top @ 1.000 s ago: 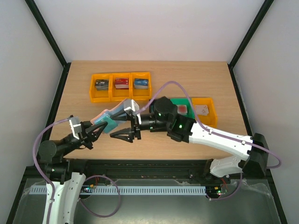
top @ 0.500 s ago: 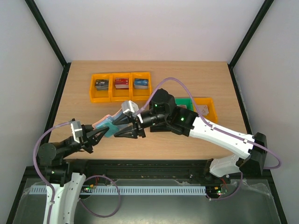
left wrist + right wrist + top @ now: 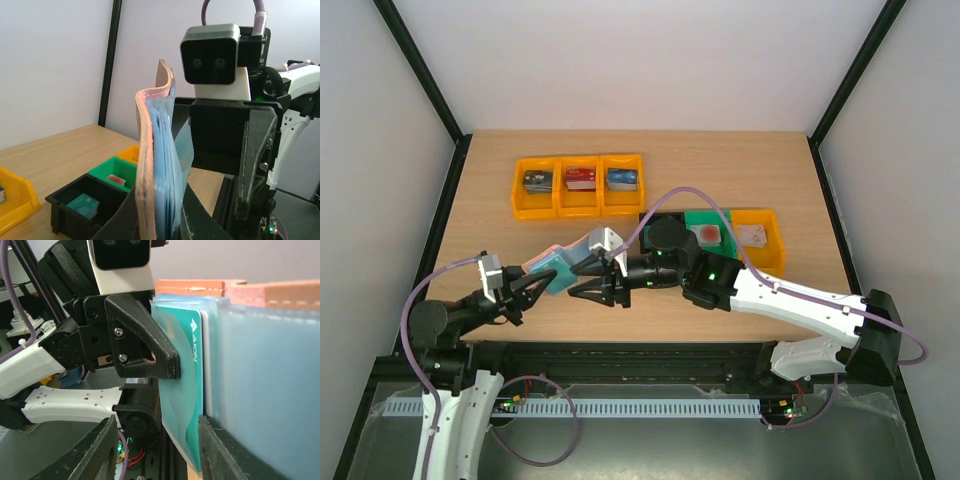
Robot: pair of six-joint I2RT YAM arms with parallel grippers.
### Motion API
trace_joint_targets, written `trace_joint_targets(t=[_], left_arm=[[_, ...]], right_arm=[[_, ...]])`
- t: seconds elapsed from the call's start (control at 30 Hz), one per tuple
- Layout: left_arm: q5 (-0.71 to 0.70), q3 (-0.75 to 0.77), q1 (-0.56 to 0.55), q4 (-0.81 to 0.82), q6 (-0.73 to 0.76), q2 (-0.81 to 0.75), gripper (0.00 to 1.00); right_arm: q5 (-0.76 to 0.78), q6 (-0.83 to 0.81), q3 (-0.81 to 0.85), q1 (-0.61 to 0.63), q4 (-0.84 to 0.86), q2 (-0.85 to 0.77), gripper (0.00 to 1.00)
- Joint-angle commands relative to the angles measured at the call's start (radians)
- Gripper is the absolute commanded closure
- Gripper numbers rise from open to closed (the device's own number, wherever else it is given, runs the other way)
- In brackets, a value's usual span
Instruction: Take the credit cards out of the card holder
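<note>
Two fingers of the right claw stand apart with the teal card between them. One is at the card's face and the other is clear of it, so nothing is pinched yet. The card stands out of the holder, whose pale blue inside faces that claw. The left claw is clamped on one end of the holder, carrying it in the air over the table's near edge, left of middle. I judge the card light, stiff and slick, and the holder soft and bendy. Pinch the card's exposed edge on both faces and draw straight along its pocket.
</note>
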Motion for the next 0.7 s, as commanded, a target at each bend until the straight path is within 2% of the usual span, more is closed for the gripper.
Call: trace_joint_targets(t=[0.0,0.23,0.37,0.47,0.57,0.67], left_arm=[[0.039,0.002,-0.004,0.174,-0.019,-0.028,0.98],[0.087,-0.019,-0.003,0.201,-0.036,-0.041,0.98],[0.142,-0.035,-0.004,0.194,0.013,-0.063,0.98],[0.155,-0.029,-0.004,0.128,0.089,-0.082,0.98],[0.16,-0.027,-0.004,0.117,0.099,-0.088,0.98],[0.166,-0.018,-0.004,0.121,0.097,-0.083,0.98]], right_arm=[[0.051,0.067,-0.063,0.016,0.028,0.001,0.56],[-0.021,0.049,-0.002,0.016,0.016,0.064,0.54],[-0.099,0.07,-0.008,0.02,0.136,0.057,0.44],[0.02,0.095,-0.065,0.02,0.252,0.001,0.38],[0.193,0.111,-0.149,0.02,0.382,-0.081,0.37],[0.266,0.113,-0.178,0.02,0.439,-0.1,0.37]])
